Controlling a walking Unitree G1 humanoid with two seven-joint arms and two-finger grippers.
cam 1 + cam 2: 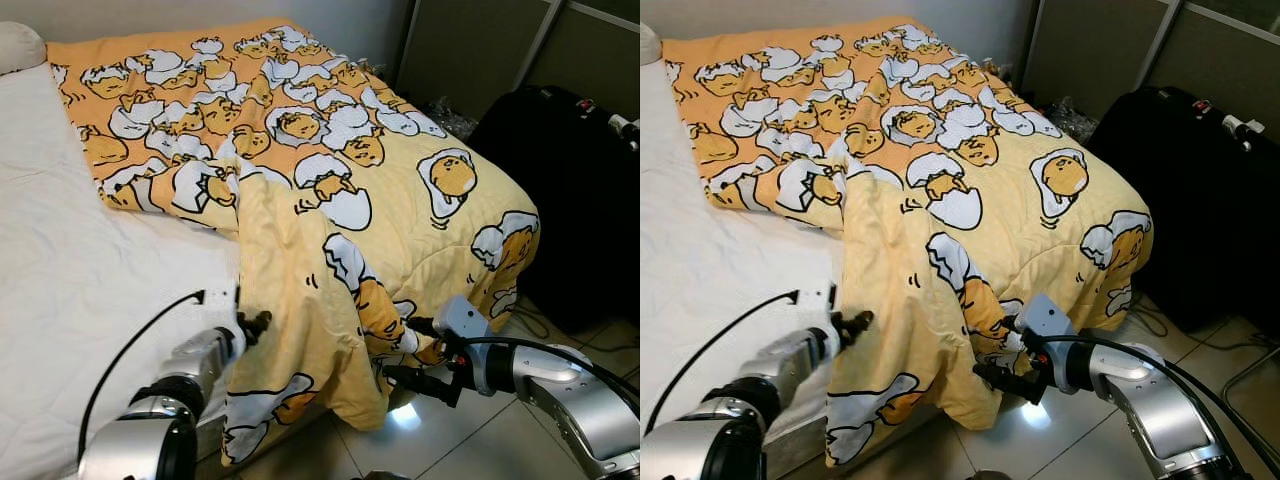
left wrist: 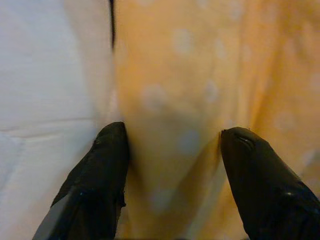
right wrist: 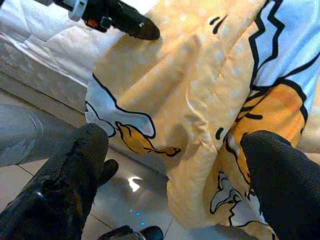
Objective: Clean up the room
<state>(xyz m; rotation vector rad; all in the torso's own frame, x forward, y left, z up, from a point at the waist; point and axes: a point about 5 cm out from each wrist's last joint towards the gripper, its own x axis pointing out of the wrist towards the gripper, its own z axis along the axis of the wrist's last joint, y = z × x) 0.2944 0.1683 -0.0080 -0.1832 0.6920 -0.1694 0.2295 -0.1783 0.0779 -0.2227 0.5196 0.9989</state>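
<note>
At the foot of the bed (image 1: 70,290), we see both grippers at the hanging edge of the yellow blanket (image 1: 330,200).

The blanket, printed with egg cartoons, lies across the white mattress and spills over its corner toward the tiled floor (image 1: 470,440). Our left gripper (image 2: 172,170) has its fingers spread, a fold of the blanket's edge between them. Our right gripper (image 3: 170,170) is held open near the drooping lower corner, just above the floor. A black suitcase (image 1: 560,190) stands beside the bed on our right.
</note>
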